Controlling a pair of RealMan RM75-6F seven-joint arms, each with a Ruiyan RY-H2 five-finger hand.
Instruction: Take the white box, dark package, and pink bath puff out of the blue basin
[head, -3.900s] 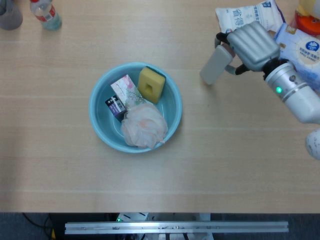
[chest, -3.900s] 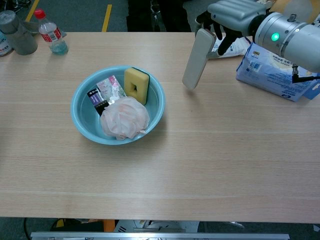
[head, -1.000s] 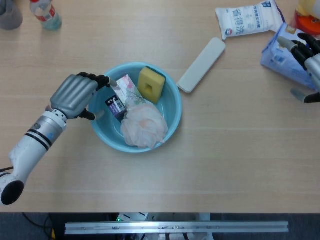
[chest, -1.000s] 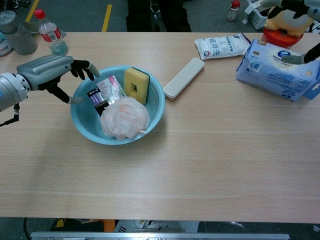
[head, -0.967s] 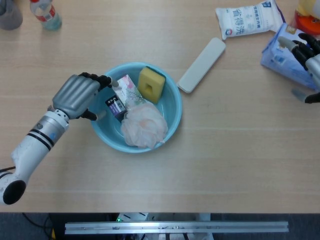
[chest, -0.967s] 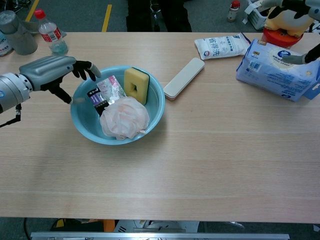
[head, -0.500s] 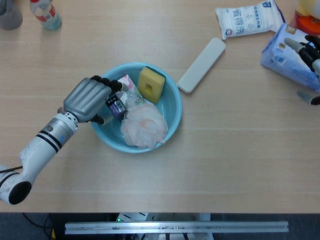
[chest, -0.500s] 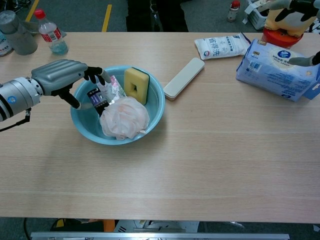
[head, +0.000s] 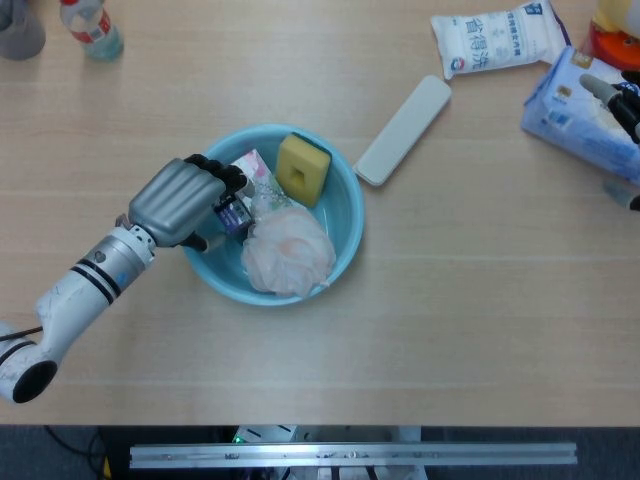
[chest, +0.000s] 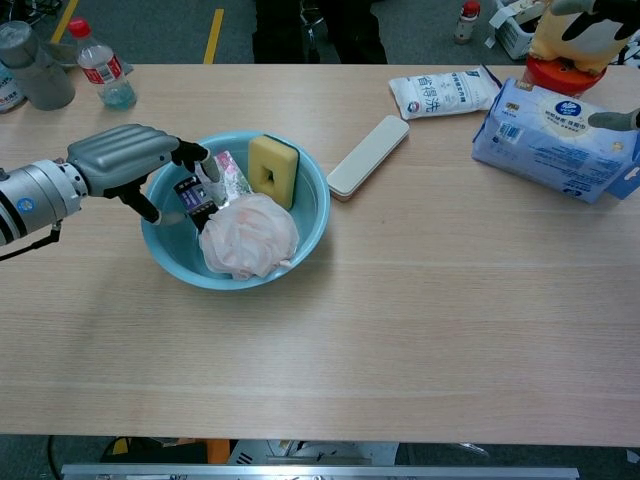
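Basin (head: 345, 190) partly unloaded
White box (head: 403, 130) lies out, far right; left hand (head: 180, 203) fingers curl around dark package (head: 232, 212), grip uncertain; puff (head: 288, 251) remains inside.

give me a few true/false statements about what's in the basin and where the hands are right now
1. The pink bath puff lies inside the blue basin. True.
2. The yellow sponge sits on the table outside the basin. False: it is in the basin, at the far side.
3. The left hand reaches over the basin's left rim at the dark package. True.
4. The long white case is in the basin. False: it lies on the table, right of it.
5. The right hand holds the puff. False: it is near the blue pack.
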